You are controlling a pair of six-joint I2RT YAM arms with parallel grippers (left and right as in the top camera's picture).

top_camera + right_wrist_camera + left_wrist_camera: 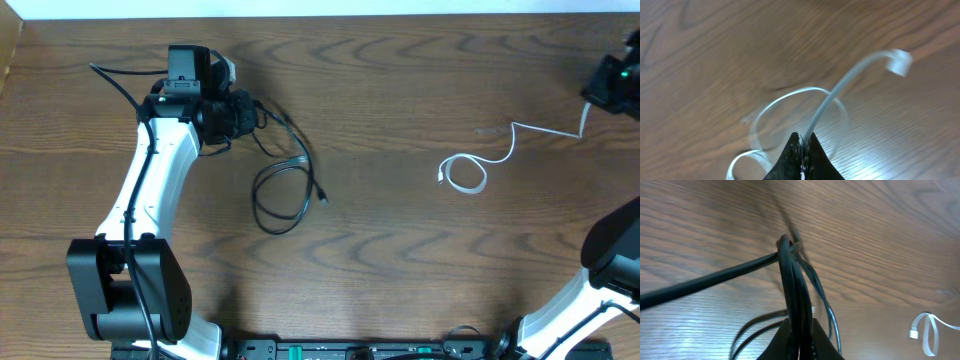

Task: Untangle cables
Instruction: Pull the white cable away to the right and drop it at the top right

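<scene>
The black cable (pixel 281 192) lies in loose loops left of centre, its small plug (pixel 322 198) pointing right. One strand rises to my left gripper (pixel 248 116), which is shut on it. In the left wrist view the black cable (pixel 791 280) runs up from between the closed fingers (pixel 801 339). The white cable (pixel 466 176) lies coiled right of centre, well apart from the black one. A strand leads up to my right gripper (pixel 590 108) at the far right. The right gripper (pixel 802 146) is shut on the white cable (pixel 839 89), whose plug (pixel 900 62) sticks out in the air.
The left arm's thicker black wire (pixel 112 80) trails off its wrist at the upper left. The table's far edge (pixel 320 14) runs along the top. The arm bases and a black rail (pixel 340 350) sit at the front edge. The white cable's coil (pixel 925 333) shows in the left wrist view.
</scene>
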